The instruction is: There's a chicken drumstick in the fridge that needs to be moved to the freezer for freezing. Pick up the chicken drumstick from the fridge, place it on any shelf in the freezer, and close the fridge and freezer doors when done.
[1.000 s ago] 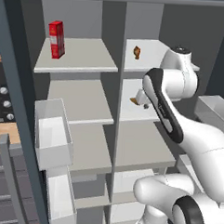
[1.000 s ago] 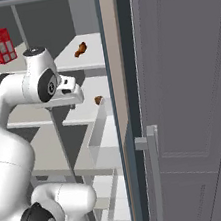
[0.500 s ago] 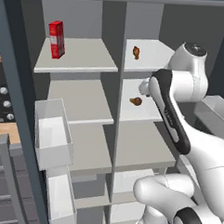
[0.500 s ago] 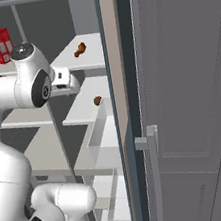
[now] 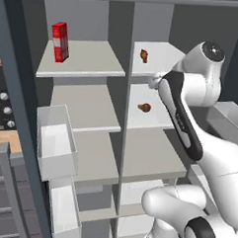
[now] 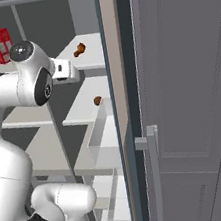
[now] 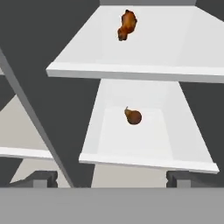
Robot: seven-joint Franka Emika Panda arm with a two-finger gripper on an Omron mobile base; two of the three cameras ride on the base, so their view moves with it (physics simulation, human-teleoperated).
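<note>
The tiny orange-brown chicken drumstick [image 7: 132, 116] lay on a light-grey shelf [image 7: 144, 144] (second one down); the jaws stood spread wide, empty, drumstick just right of centre in the hand view.

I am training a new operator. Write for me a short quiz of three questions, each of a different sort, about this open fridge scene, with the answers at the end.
1. True or false: the chicken drumstick lies on the shelf directly under the one that carries the darker brown lump.
2. Multiple choice: the red carton stands on
A. the top shelf of the left column
B. the same shelf as the drumstick
C. a clear bin
3. Fill in: the gripper is ____ and holds nothing.

Key: 1 true; 2 A; 3 open.
</note>
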